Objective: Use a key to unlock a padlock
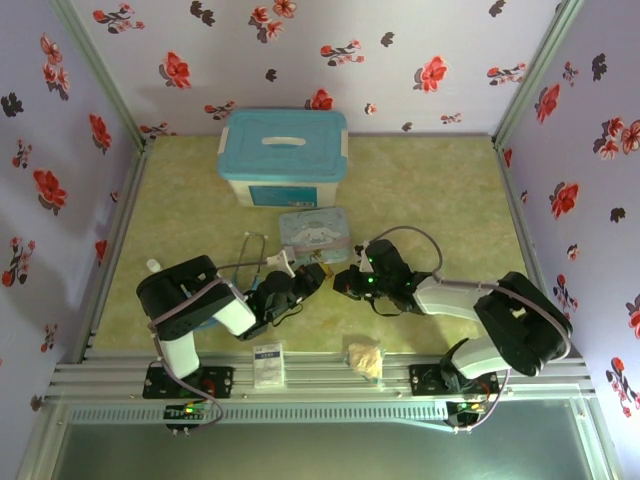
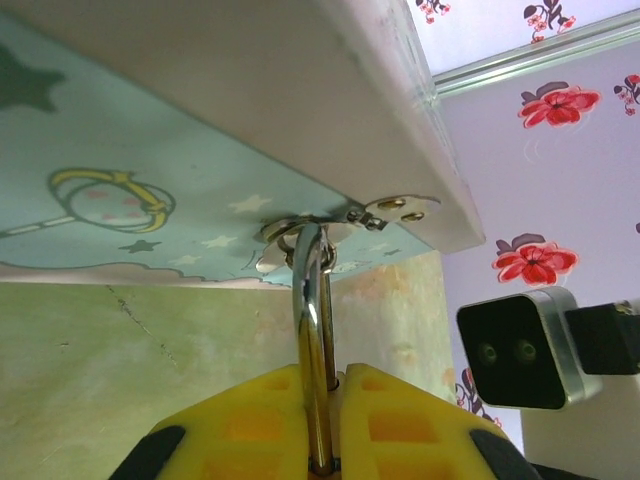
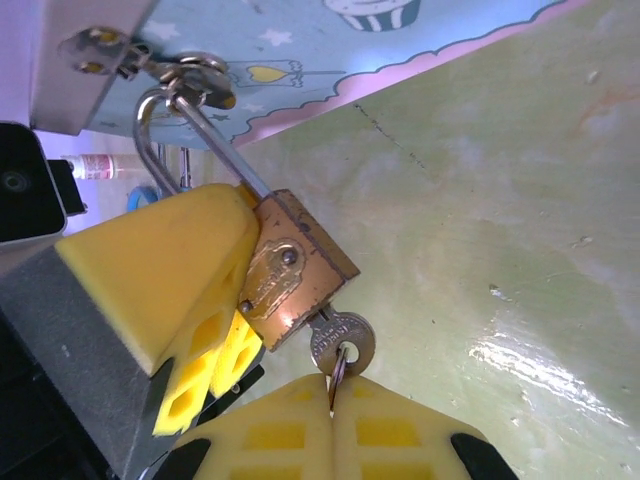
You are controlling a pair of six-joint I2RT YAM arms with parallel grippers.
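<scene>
Two clamps: left tool (image 2: 322, 385) on diagonal padlock (image 3: 295, 270), right tool (image 3: 335, 398) on key (image 3: 342, 340), seemingly inserted.

L claw (image 2: 322, 388), R claw (image 3: 333, 392) — clenched

Nothing legible from here: the stamping on the padlock (image 3: 300, 270) is blurred, and the print on the small white card (image 1: 268, 365) is too tiny.
</scene>
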